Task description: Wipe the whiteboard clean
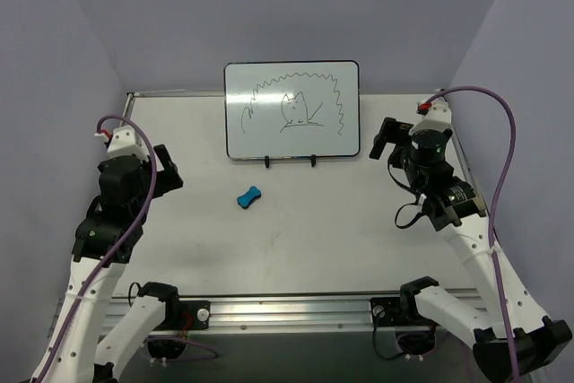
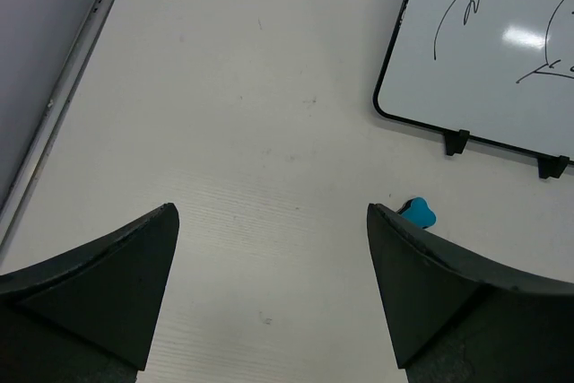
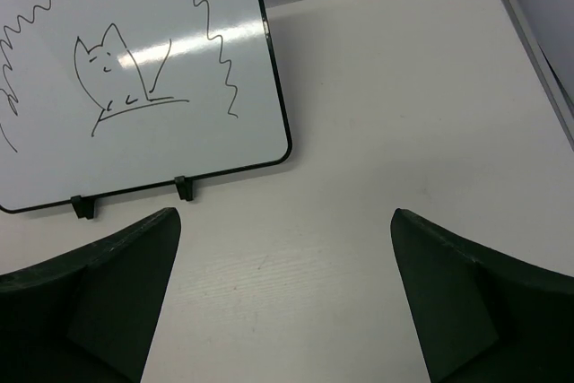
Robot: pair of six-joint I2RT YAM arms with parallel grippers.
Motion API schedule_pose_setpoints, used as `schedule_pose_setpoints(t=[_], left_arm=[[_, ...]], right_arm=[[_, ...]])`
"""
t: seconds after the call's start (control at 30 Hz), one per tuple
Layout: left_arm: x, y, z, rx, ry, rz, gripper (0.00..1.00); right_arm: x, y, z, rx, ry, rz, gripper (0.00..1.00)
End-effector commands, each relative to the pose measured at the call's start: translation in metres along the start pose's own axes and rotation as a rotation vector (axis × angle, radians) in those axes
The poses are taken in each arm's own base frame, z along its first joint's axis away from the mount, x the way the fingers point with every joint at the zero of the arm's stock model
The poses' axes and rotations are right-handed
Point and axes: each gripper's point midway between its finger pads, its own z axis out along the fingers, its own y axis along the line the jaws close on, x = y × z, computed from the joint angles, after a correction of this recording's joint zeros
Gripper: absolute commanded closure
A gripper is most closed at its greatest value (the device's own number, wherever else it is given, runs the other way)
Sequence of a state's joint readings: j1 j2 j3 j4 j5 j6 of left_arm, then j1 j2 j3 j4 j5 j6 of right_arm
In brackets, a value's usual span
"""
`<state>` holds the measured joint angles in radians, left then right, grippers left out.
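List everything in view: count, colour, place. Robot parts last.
whiteboard: one, white with a black frame and a black marker drawing, far middle of the table, on two black feet.
eraser: one, blue, bone-shaped, on the table in front of the whiteboard, not touching it.
table: one, off-white, under everything.
walls: pale lilac, left, back and right of the table.
arms: two, white and black with purple cables, bases at the near edge.
left pincer: one, black, open, empty, over the table's left side.
right pincer: one, black, open, empty, right of the whiteboard.
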<state>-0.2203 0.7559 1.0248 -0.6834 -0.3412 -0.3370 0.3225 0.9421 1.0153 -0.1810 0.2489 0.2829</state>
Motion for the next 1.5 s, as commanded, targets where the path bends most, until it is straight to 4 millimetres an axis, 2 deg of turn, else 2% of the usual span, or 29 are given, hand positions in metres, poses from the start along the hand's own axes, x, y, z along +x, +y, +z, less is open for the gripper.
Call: schedule_pose_setpoints(t=[0.0, 0.1, 0.2, 0.23, 0.33, 0.37, 0.4, 0.43, 0.47, 0.53, 0.57, 0.63, 0.67, 0.7, 0.73, 0.8, 0.87, 0.97, 1.2, 1.47], left_arm=[[-0.015, 0.002, -0.002, -0.01, -0.059, -0.029, 0.06], [-0.016, 0.003, -0.004, -0.012, -0.067, -0.028, 0.06], [-0.017, 0.003, -0.005, -0.01, -0.073, -0.026, 0.06], [-0.017, 0.003, -0.006, -0.009, -0.076, -0.027, 0.06], [-0.017, 0.002, -0.006, -0.003, -0.075, -0.027, 0.06], [-0.017, 0.002, -0.006, -0.001, -0.076, -0.026, 0.06], [-0.017, 0.001, -0.006, 0.002, -0.075, -0.026, 0.06], [-0.017, 0.001, -0.005, 0.002, -0.074, -0.026, 0.06], [-0.016, 0.001, -0.005, 0.002, -0.07, -0.025, 0.06], [-0.012, -0.001, -0.003, 0.013, -0.059, -0.02, 0.06], [-0.011, -0.002, -0.002, 0.018, -0.051, -0.016, 0.06], [-0.008, -0.004, 0.0, 0.024, -0.036, -0.008, 0.06], [-0.007, -0.004, 0.001, 0.022, -0.03, -0.006, 0.06], [-0.007, -0.004, 0.001, 0.022, -0.029, -0.004, 0.06], [-0.006, -0.003, 0.002, 0.018, -0.024, -0.002, 0.06], [-0.006, -0.003, 0.002, 0.015, -0.023, 0.0, 0.06], [-0.005, -0.001, 0.001, 0.011, -0.028, 0.002, 0.06], [-0.006, -0.002, 0.001, 0.014, -0.03, 0.002, 0.06], [-0.004, -0.004, 0.003, 0.025, -0.02, 0.009, 0.06], [-0.002, -0.007, 0.006, 0.036, -0.009, 0.014, 0.06]], right_arm=[[-0.01, -0.002, -0.001, 0.023, -0.034, -0.001, 0.0], [-0.011, 0.002, -0.001, -0.003, -0.041, 0.0, 0.0], [-0.006, 0.019, 0.005, -0.087, -0.022, 0.012, 0.0], [-0.006, 0.025, 0.008, -0.108, -0.026, 0.022, 0.0], [0.011, 0.047, 0.029, -0.187, 0.033, 0.05, 0.0], [0.028, 0.052, 0.044, -0.189, 0.091, 0.046, 0.0], [0.039, 0.057, 0.05, -0.21, 0.131, 0.047, 0.0], [0.038, 0.067, 0.059, -0.228, 0.119, 0.052, 0.0], [0.055, 0.076, 0.071, -0.255, 0.169, 0.038, 0.0], [0.067, 0.094, 0.085, -0.302, 0.176, 0.0, 0.05], [0.093, 0.099, 0.103, -0.294, 0.241, -0.035, 0.07], [0.115, 0.107, 0.123, -0.273, 0.296, -0.089, 0.14], [0.137, 0.124, 0.14, -0.271, 0.34, -0.145, 0.16], [0.145, 0.127, 0.149, -0.245, 0.346, -0.176, 0.21], [0.164, 0.131, 0.166, -0.209, 0.372, -0.21, 0.23], [0.184, 0.135, 0.178, -0.202, 0.409, -0.216, 0.34], [0.205, 0.139, 0.186, -0.197, 0.436, -0.225, 0.37], [0.227, 0.145, 0.191, -0.187, 0.435, -0.24, 0.4], [0.227, 0.137, 0.201, -0.123, 0.382, -0.237, 0.48], [0.23, 0.129, 0.208, -0.104, 0.357, -0.252, 0.62]])
